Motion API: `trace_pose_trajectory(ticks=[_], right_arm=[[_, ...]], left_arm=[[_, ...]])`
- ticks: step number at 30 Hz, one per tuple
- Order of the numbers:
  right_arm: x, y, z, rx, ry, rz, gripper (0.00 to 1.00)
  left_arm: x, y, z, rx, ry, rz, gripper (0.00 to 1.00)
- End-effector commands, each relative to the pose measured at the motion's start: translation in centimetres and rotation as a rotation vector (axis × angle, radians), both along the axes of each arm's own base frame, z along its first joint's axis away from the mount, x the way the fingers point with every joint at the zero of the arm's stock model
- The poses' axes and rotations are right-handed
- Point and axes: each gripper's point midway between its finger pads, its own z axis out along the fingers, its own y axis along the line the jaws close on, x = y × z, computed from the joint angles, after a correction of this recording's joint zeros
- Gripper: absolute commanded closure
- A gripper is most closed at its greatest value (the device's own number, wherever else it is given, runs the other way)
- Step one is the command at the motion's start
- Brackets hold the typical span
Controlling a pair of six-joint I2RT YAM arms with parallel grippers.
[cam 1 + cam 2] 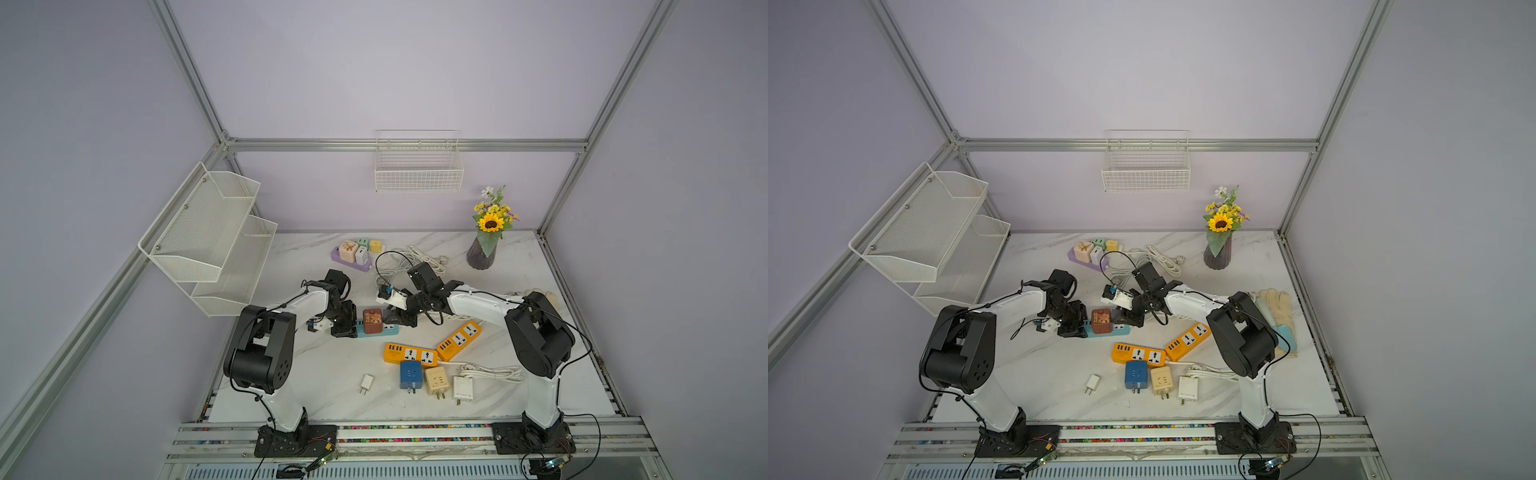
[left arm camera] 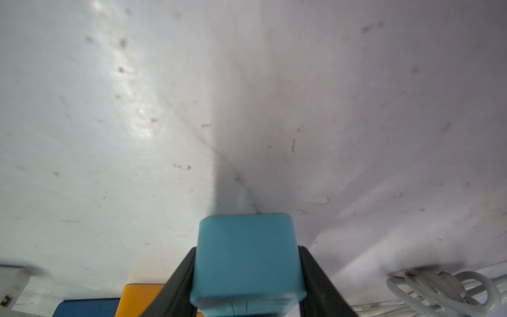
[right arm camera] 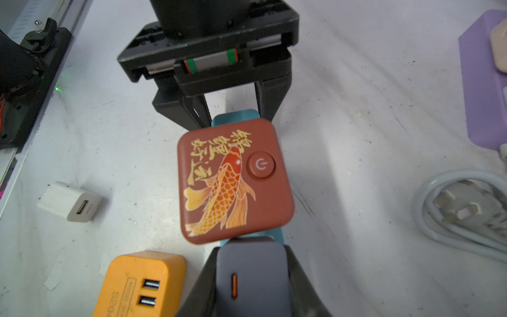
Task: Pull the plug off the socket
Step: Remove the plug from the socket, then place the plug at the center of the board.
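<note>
A teal socket strip (image 1: pixel 390 329) (image 1: pixel 1121 328) lies mid-table. A red-brown cube plug (image 1: pixel 372 321) (image 3: pixel 233 178) with a gold koi print is plugged into it. Beside that sits a grey plug (image 3: pixel 252 274) with an orange stripe. My left gripper (image 1: pixel 345 328) (image 2: pixel 247 248) is shut on the strip's left end (image 2: pixel 247 260), with black fingers pressed against both teal sides. My right gripper (image 1: pixel 395 318) (image 3: pixel 251 248) is shut on the grey plug at the strip's right end. In the right wrist view the left gripper (image 3: pixel 233 114) clamps the strip's far end.
Two orange power strips (image 1: pixel 409 354) (image 1: pixel 459 340) lie in front of the teal one. Loose adapters lie nearer the front edge: blue (image 1: pixel 410 374), beige (image 1: pixel 436 380), white (image 1: pixel 462 388) and a small charger (image 1: pixel 366 382). A purple strip (image 1: pixel 351 253), coiled cable (image 1: pixel 419 257) and vase (image 1: pixel 482 251) stand behind.
</note>
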Motion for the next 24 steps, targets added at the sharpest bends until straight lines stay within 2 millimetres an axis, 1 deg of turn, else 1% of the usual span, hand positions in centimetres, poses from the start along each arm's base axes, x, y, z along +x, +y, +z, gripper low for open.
trace_pose_trajectory(ticks=[1,4,7,10,11,13,15,18,21,24], right_arm=[[0.1,0.1,2.7,0.036,-0.018,-0.015,0.81],[-0.1,-0.8,3.5,0.027,-0.020,-0.078,0.81],[-1.6,-1.9,4.5,0.031,0.004,-0.146,0.81],[-4.7,-2.6,4.9,0.017,0.035,-0.177,0.81],[-6.2,-2.6,5.0,0.007,0.045,-0.174,0.80],[-9.1,-2.1,5.1,-0.015,0.084,-0.172,0.80],[-11.7,-1.4,4.8,-0.048,0.174,-0.186,0.79],[-14.5,0.0,4.4,-0.097,0.310,-0.229,0.78],[-16.2,1.2,3.8,-0.128,0.395,-0.277,0.77],[-16.6,2.2,2.9,-0.131,0.448,-0.326,0.77]], left_arm=[[-3.5,2.5,-3.6,0.157,0.149,-0.005,0.93],[-3.3,2.5,-3.4,0.158,0.141,-0.004,0.94],[-3.3,2.5,-3.4,0.158,0.139,-0.006,0.94],[-3.2,2.5,-3.4,0.157,0.138,-0.009,0.94],[-3.1,2.5,-3.4,0.156,0.134,-0.010,0.94],[-3.1,2.4,-3.4,0.156,0.132,-0.012,0.94],[-3.0,2.5,-3.5,0.159,0.131,-0.012,0.94],[-2.9,2.6,-3.3,0.167,0.120,-0.014,0.94],[-2.7,2.7,-3.2,0.167,0.114,-0.017,0.94],[-2.7,2.6,-3.2,0.166,0.114,-0.024,0.94]])
